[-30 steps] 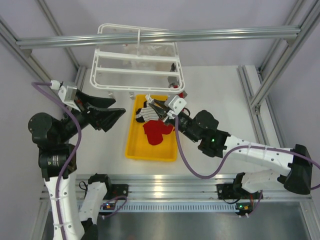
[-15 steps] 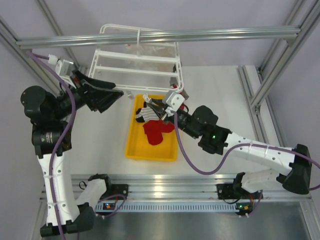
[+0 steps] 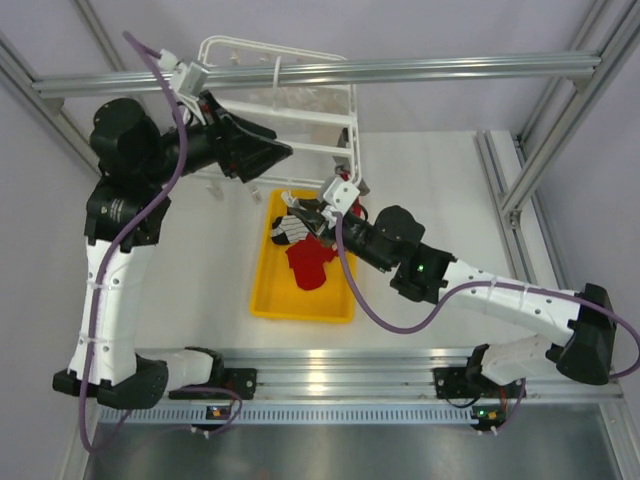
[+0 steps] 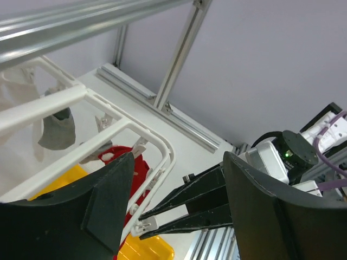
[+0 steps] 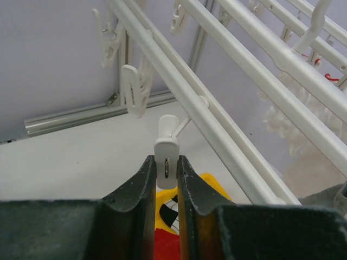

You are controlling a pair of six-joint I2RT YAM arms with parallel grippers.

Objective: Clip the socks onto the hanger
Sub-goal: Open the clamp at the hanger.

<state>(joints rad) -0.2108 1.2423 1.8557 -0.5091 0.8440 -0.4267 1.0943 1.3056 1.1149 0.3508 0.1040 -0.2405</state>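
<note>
The white hanger (image 3: 322, 118) hangs under the grey beam, above the table's far side. My right gripper (image 3: 303, 213) is shut on one of its small white clips (image 5: 165, 157), at the frame's near edge; the same grip shows in the left wrist view (image 4: 142, 225). A striped sock (image 3: 284, 230) and a red sock (image 3: 310, 263) lie in the yellow tray (image 3: 268, 292) below it. My left gripper (image 3: 275, 160) is open and empty, raised beside the hanger's near left part, jaws wide (image 4: 179, 206). A pale sock with a grey toe (image 4: 57, 128) hangs from the frame.
The grey aluminium beam (image 3: 420, 70) crosses above the hanger. Aluminium rails (image 3: 500, 175) run along the table's right side, and uprights stand at the corners. More white clips (image 5: 135, 86) dangle from the hanger's bars.
My left arm has moved a little up and toward the table's far side, beside the hanger. My right gripper has barely moved, still shut on the clip.
</note>
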